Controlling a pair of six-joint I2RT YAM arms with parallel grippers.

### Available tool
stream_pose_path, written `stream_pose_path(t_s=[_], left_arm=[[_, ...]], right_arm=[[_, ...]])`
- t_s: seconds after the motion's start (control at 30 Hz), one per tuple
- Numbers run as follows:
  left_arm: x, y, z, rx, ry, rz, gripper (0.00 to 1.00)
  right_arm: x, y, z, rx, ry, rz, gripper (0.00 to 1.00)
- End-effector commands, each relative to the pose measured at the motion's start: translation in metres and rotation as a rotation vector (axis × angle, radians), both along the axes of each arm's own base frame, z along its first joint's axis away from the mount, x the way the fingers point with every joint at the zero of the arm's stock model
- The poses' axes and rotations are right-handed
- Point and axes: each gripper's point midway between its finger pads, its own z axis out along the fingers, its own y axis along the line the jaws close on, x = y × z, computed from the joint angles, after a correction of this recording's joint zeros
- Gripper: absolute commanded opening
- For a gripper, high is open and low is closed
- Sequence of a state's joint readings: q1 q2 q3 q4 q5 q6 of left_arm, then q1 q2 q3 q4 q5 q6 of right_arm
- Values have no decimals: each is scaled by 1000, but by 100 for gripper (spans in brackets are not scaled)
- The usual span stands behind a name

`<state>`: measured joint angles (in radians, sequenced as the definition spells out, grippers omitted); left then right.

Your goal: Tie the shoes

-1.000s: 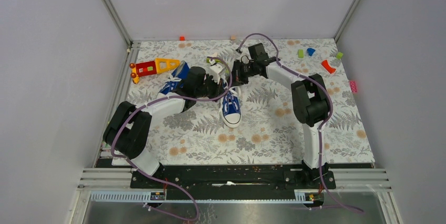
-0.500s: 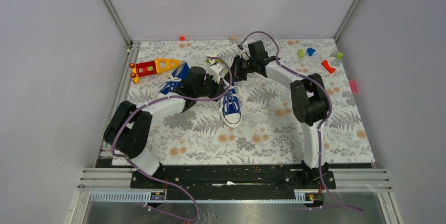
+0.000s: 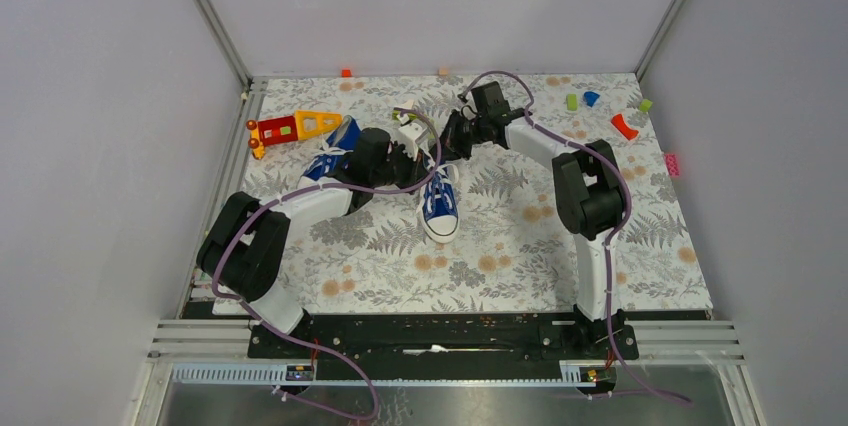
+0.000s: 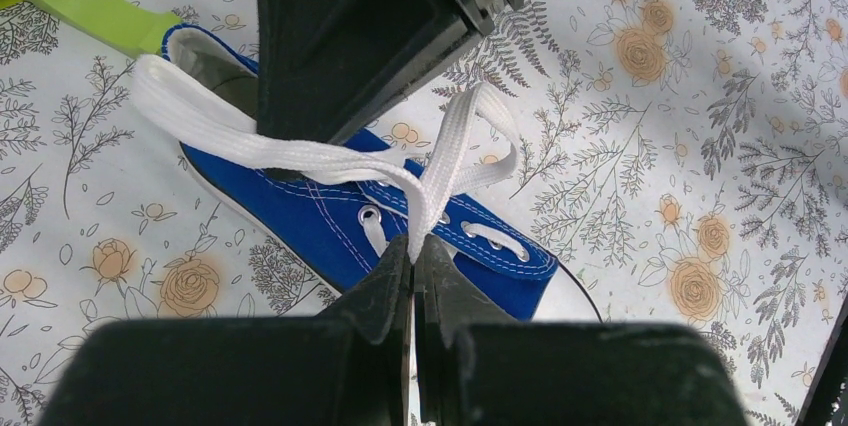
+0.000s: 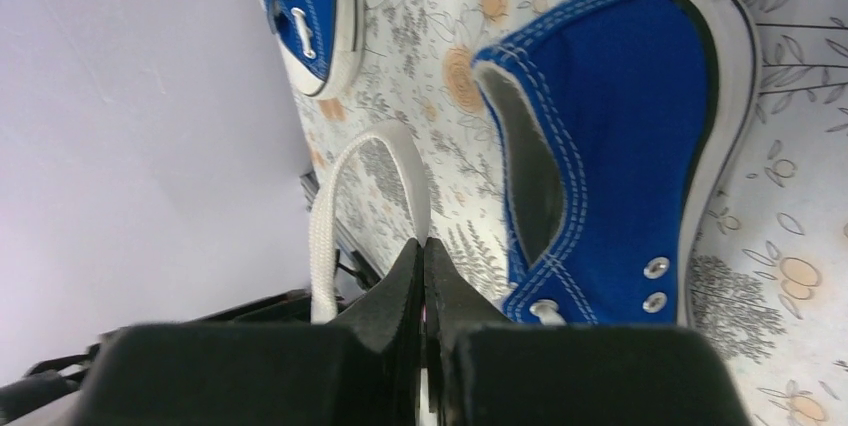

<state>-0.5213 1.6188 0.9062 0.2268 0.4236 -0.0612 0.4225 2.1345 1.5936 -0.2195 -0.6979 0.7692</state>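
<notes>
1. Shoe (image 3: 440, 208): blue, white toe cap, standing on the flowered table (image 3: 520, 256), toe toward the arm bases. Reference item.
2. Second shoe (image 3: 333, 151): matching blue, left of and beyond item 1, partly hidden by the left arm.
3. Left gripper (image 4: 413, 251): over item 1's eyelets, fingers pinched tight on the white lace (image 4: 230, 131) where its strands cross.
4. Right gripper (image 5: 422, 246): over item 1's ankle opening, fingers pinched tight on a lace loop (image 5: 325, 216).
5. Toy (image 3: 290, 128): red, orange, yellow; left of item 1, beyond item 2.
</notes>
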Motion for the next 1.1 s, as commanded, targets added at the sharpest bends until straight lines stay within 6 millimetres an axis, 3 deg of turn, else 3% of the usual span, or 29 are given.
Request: stream_pose_path(t_s=[0.0, 1.07], left_arm=[[6, -6, 25, -59, -92, -23, 0], [4, 1, 30, -60, -146, -2, 6]], right_arm=[[15, 11, 57, 113, -38, -57, 0], [1, 5, 63, 58, 152, -243, 0]])
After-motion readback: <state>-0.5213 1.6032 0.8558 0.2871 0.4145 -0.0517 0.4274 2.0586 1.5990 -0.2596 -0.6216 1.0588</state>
